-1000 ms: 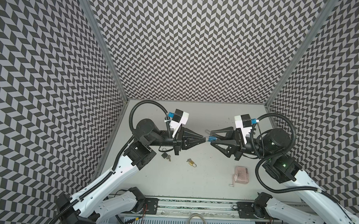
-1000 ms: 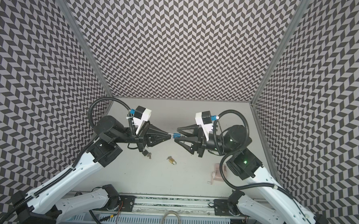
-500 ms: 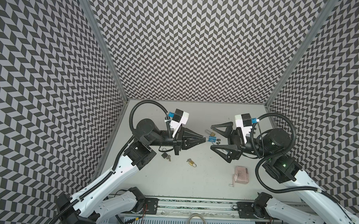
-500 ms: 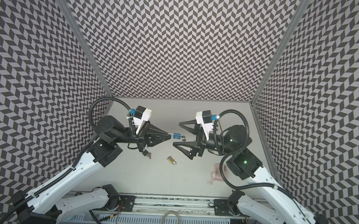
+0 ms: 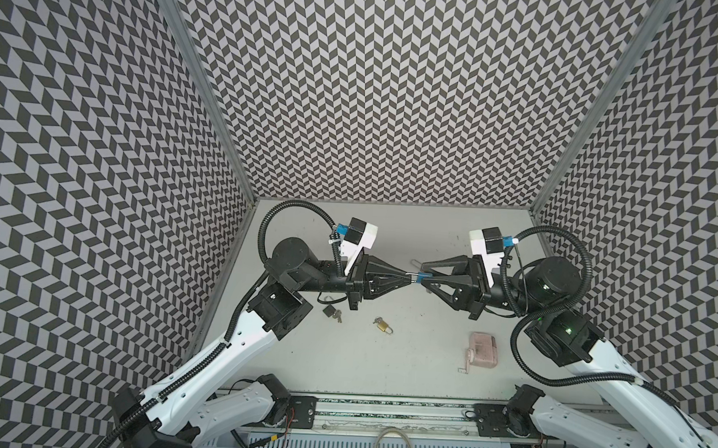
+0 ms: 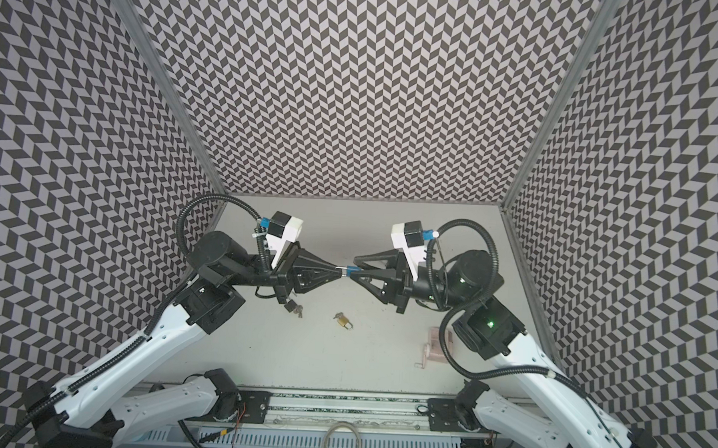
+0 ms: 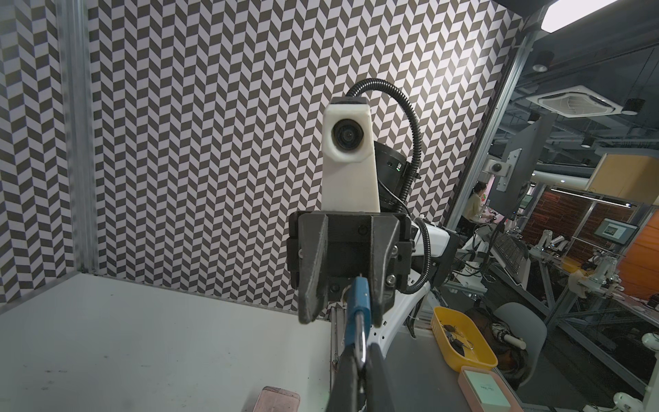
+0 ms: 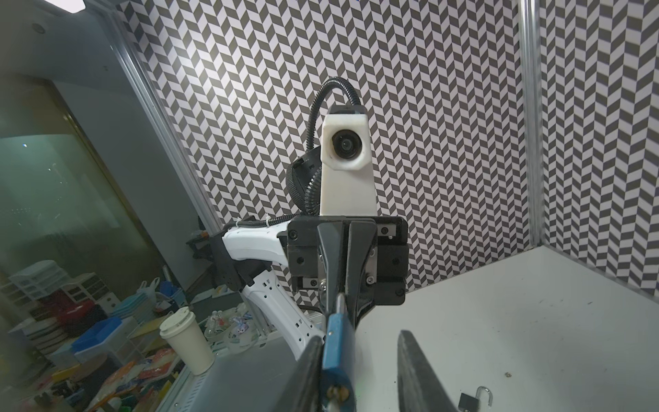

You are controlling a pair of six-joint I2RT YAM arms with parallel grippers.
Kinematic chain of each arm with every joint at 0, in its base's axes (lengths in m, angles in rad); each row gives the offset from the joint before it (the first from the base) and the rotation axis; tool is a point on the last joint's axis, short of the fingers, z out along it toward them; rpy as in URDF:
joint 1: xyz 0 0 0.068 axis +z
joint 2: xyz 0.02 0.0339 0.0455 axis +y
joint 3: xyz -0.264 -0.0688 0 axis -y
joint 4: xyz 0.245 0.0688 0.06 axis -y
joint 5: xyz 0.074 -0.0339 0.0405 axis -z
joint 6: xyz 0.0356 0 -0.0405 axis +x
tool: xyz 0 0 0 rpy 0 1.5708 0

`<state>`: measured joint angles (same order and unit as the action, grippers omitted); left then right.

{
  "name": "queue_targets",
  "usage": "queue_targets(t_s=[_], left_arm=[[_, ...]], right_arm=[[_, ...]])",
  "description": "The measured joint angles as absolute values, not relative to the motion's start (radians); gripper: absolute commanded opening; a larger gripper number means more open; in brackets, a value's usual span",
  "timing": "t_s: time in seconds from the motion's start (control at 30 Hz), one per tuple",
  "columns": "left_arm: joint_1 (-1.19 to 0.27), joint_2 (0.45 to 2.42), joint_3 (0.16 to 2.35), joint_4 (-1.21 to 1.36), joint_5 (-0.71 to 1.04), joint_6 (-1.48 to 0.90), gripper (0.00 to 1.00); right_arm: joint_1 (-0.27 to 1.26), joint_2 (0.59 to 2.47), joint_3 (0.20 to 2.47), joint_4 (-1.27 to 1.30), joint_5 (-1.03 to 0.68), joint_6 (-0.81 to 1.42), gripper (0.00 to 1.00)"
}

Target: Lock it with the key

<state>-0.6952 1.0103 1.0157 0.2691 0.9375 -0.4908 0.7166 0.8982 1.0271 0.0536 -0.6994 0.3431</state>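
A blue padlock (image 5: pixel 420 277) (image 6: pixel 351 269) hangs in the air between the two arms. My left gripper (image 5: pixel 407 276) (image 7: pixel 362 360) is shut on its silver shackle (image 7: pixel 361 339). My right gripper (image 5: pixel 422 273) (image 8: pixel 360 337) stands open around the lock body (image 8: pixel 337 349). One finger (image 8: pixel 306 371) lies against the body and the other finger (image 8: pixel 417 371) stands well apart from it. At the lock's bottom end a brass keyway with a bit of silver metal (image 8: pixel 334 394) shows. I cannot tell whether that metal is the key.
On the table lie a black padlock with keys (image 5: pixel 330 311) (image 8: pixel 470 399), a brass padlock (image 5: pixel 383 326) (image 6: pixel 344 321) and a pink lock-like object (image 5: pixel 483 349) (image 7: pixel 280 399). Patterned walls close three sides. A yellow tray (image 7: pixel 463 342) sits outside the cell.
The right gripper's jaws spread wide half a second ago and have since come back in around the blue padlock. The left gripper has kept its hold and place.
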Motion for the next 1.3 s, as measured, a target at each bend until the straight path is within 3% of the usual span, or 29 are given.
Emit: queue_targets(t_s=[0.13,0.2,0.3,0.47,0.57,0.73,0.9,1.3], left_arm=[[-0.693,1.012,1.016,0.269,0.937,-0.491,0.00],[-0.693,1.013,1.016,0.269,0.937,-0.492,0.00],[-0.691,1.013,1.016,0.269,0.937,-0.492,0.00],[-0.689,1.012,1.016,0.269,0.931,-0.497,0.28],[-0.685,1.011,1.016,0.274,0.929,-0.494,0.31],[-0.680,1.011,1.016,0.277,0.929,-0.496,0.23],[-0.680,1.011,1.016,0.282,0.931,-0.499,0.00],[-0.682,1.009,1.016,0.275,0.926,-0.490,0.00]], right_arm=[[0.717,0.898,1.027,0.055,-0.709,0.342,0.13],[0.717,0.898,1.027,0.058,-0.714,0.344,0.00],[0.717,0.898,1.027,0.060,-0.718,0.339,0.00],[0.717,0.896,1.027,0.054,-0.717,0.335,0.00],[0.717,0.895,1.027,0.053,-0.715,0.333,0.00],[0.717,0.889,1.027,0.053,-0.711,0.333,0.00],[0.717,0.883,1.027,0.053,-0.709,0.332,0.00],[0.718,0.894,1.039,0.026,-0.696,0.305,0.00]])
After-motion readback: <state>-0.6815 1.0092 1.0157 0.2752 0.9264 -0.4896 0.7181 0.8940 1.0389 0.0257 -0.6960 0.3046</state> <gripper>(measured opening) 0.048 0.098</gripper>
